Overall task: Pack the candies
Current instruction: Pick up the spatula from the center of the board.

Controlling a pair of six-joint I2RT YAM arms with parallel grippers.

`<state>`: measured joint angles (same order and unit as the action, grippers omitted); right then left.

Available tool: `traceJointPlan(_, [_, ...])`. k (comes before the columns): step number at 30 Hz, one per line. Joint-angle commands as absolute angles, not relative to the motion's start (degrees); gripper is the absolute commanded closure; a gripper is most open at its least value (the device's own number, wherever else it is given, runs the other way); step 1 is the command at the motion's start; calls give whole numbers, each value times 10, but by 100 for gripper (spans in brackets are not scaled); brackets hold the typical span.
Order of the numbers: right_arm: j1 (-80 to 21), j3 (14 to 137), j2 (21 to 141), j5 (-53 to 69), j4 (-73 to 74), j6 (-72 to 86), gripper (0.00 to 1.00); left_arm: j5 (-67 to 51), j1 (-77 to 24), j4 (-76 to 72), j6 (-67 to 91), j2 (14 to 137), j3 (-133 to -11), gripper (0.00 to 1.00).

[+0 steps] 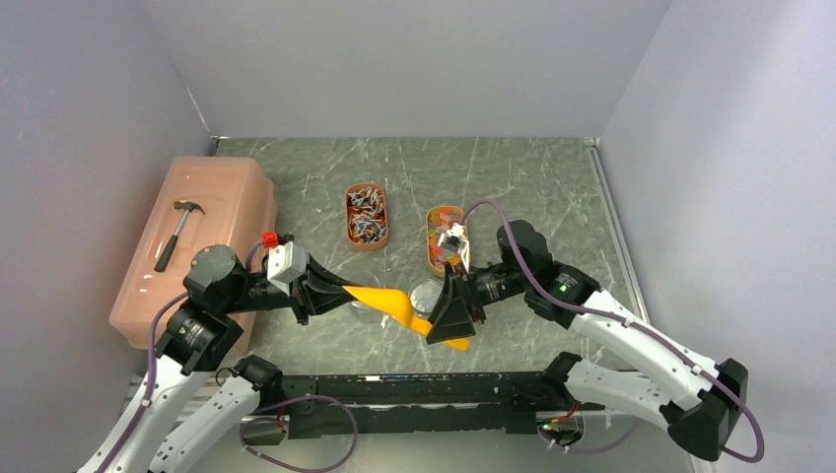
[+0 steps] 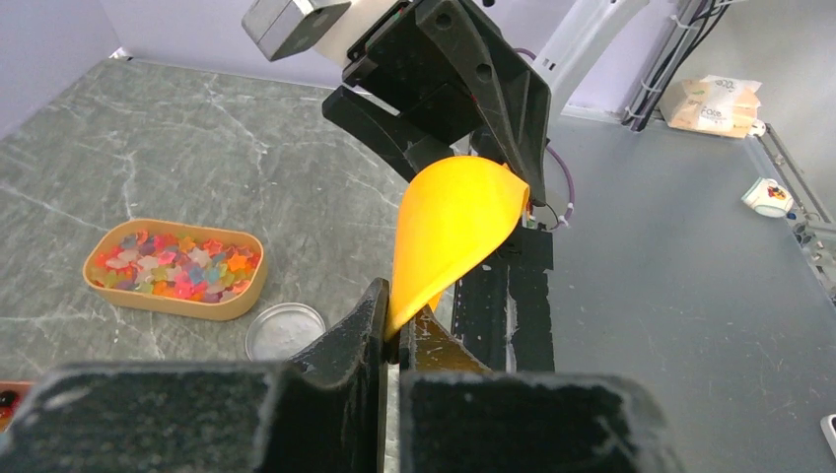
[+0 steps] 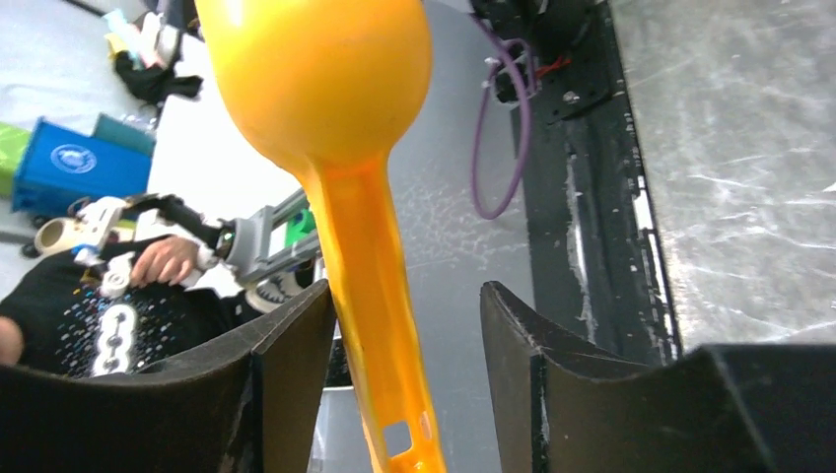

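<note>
Candies (image 1: 366, 215), wrapped, in one oval tray (image 1: 367, 246); glossy ones (image 2: 173, 264) in a second tray (image 2: 197, 301), both beyond the grippers, the second nearer the right arm. Scoop (image 1: 389, 299) lies crosswise between the arms: left gripper (image 2: 394, 340) clamped on its bowl end, right gripper (image 3: 409, 296) spread wide around the handle, apparently not gripping. Right wrist hides part of the second tray from above; round dish (image 2: 284, 330) contents unclear.

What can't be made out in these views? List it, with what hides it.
Top view: the right arm hides part of the coloured candies; single sweets are too small to count.
Left wrist view: the wrapped candies are cut off at the lower-left edge.
Right wrist view: the scoop runs off the top edge, so the left claw gripping it is unseen; whether the right claw touches the handle is unclear.
</note>
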<state>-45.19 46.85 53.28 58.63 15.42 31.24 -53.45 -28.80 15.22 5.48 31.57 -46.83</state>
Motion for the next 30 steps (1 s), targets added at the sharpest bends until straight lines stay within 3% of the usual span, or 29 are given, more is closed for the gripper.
traceJointPlan(1, [-451, 511, 514, 515, 210, 244, 38, -507, -287, 150, 78, 309, -470, 97])
traceJointPlan(11, [-452, 520, 413, 334, 255, 168, 21, -460, -287, 194, 141, 323, -477, 97])
traceJointPlan(21, [-453, 451, 336, 317, 146, 76, 19, -401, -287, 194, 286, 349, -461, 97])
traceJointPlan(30, [-502, 411, 352, 264, 97, -10, 22, -371, -287, 219, 381, 385, -465, 97])
